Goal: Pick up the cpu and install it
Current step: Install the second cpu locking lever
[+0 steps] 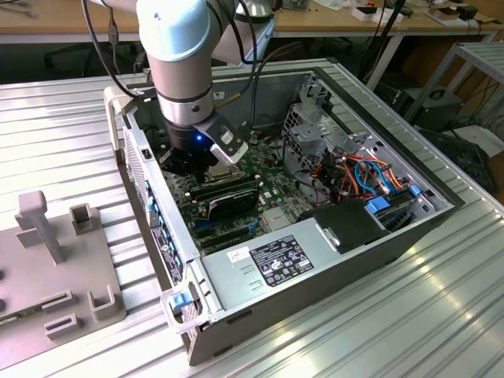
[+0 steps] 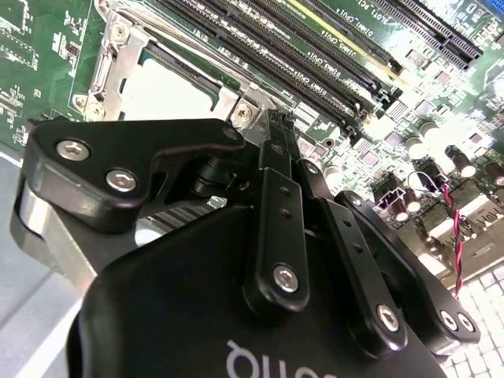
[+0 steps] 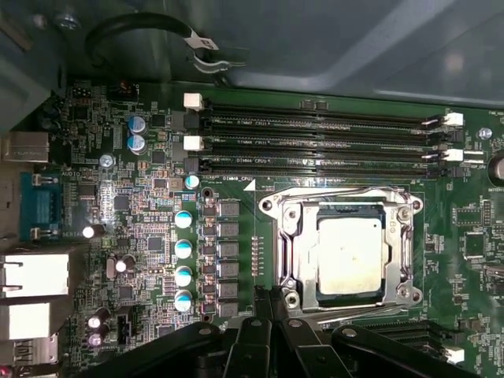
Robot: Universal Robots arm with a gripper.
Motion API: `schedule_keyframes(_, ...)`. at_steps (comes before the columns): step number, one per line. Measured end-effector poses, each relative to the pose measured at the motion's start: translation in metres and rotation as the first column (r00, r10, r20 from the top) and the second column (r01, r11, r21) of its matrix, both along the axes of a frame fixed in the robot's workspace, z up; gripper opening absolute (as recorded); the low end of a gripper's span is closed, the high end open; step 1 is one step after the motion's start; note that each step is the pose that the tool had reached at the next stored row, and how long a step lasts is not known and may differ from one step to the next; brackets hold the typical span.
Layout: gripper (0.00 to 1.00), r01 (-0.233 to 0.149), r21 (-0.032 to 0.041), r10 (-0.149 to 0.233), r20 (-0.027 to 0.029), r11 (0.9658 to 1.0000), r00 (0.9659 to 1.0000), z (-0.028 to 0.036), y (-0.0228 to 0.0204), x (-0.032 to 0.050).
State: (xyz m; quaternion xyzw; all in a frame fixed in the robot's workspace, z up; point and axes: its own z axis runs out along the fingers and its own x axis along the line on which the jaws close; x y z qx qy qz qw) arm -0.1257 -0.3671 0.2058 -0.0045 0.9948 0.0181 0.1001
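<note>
Hanging low inside the open computer case [image 1: 409,228], the gripper [image 3: 270,298] has its fingers [image 3: 277,303] pinched together on nothing, beside the socket frame [image 3: 295,236]. Within that frame on the motherboard [image 3: 157,236] lies the cpu [image 3: 352,253], flat.

The exterior view looked down at an angle from off the arm, taking in the whole open computer case [image 1: 315,236] on the ribbed table [image 1: 63,118]. The first wrist view faced nearly straight down, close above the motherboard [image 3: 157,236]. The second wrist view sat closer, looking obliquely along the gripper [image 2: 276,130]. Both wrist views shared the socket [image 3: 346,252] and the memory slots [image 3: 315,142].
</note>
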Motion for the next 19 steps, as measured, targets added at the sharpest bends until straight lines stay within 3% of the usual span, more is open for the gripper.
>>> schedule_keyframes(1,0.11,0.000,-0.0003,0.000,-0.0003,1.0000,1.0000,0.0003,-0.0001,0.0000)
schedule_keyframes(2,0.11,0.000,-0.0004,0.000,-0.0168,1.0000,0.9999,0.0002,-0.0001,0.0002)
schedule_keyframes(3,0.11,0.000,-0.0004,0.000,-0.0383,1.0000,0.9993,0.0000,-0.0001,0.0007)
schedule_keyframes(4,0.11,0.000,-0.0004,0.000,-0.0523,1.0000,0.9986,-0.0001,-0.0001,0.0010)
schedule_keyframes(10,0.11,0.000,-0.0005,0.000,-0.0541,1.0000,0.9985,0.0015,0.0000,0.0010)
schedule_keyframes(17,0.11,0.000,-0.0051,0.000,-0.0549,1.0000,0.9985,0.0210,0.0001,0.0011)
schedule_keyframes(19,0.11,0.000,-0.0051,0.000,-0.0590,1.0000,0.9983,0.0234,0.0001,0.0026)
